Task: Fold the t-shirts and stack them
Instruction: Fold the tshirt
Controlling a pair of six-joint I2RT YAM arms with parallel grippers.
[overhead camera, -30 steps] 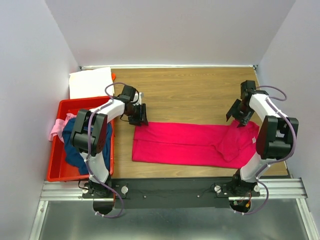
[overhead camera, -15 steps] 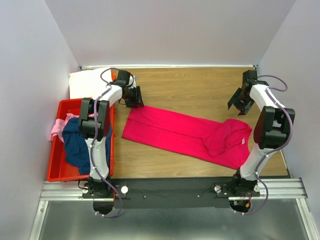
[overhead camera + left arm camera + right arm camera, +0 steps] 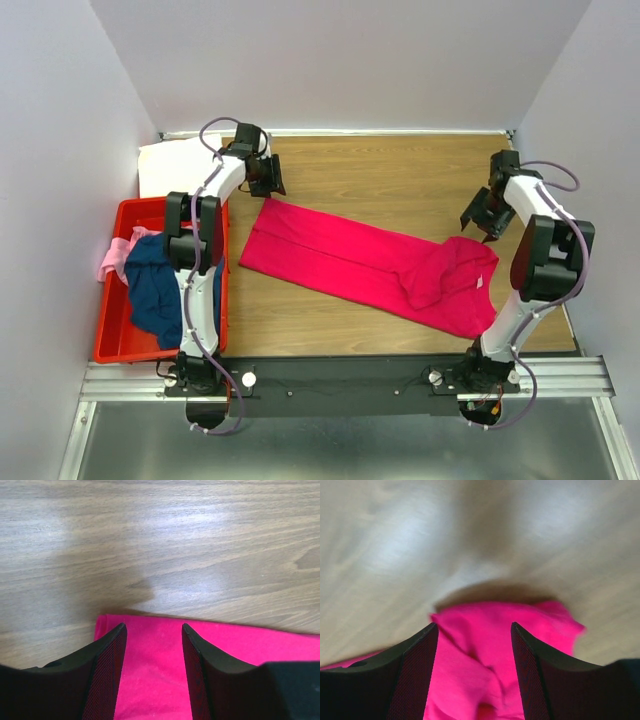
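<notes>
Black mesh-faced fingers of the left gripper (image 3: 154, 629) stand apart and hold nothing, poised over the far left corner of the magenta-pink t-shirt (image 3: 350, 258). The right gripper (image 3: 474, 626) is likewise spread and empty above that shirt's bunched right end. The shirt lies slantwise on the wood-grain table (image 3: 390, 170). The navy t-shirt (image 3: 150, 290) and pale pink t-shirt (image 3: 112, 256) sit in the red bin (image 3: 110, 345), with the white t-shirt (image 3: 178, 165) lying flat beyond it. Pale grey walls (image 3: 330, 60) enclose three sides.

Wood-grain table (image 3: 400, 180), light brown. Red plastic bin (image 3: 112, 338) on its left side, long axis running near to far. Pale grey walls (image 3: 350, 60) on 3 sides. Metal rail (image 3: 120, 380) along the near edge.
</notes>
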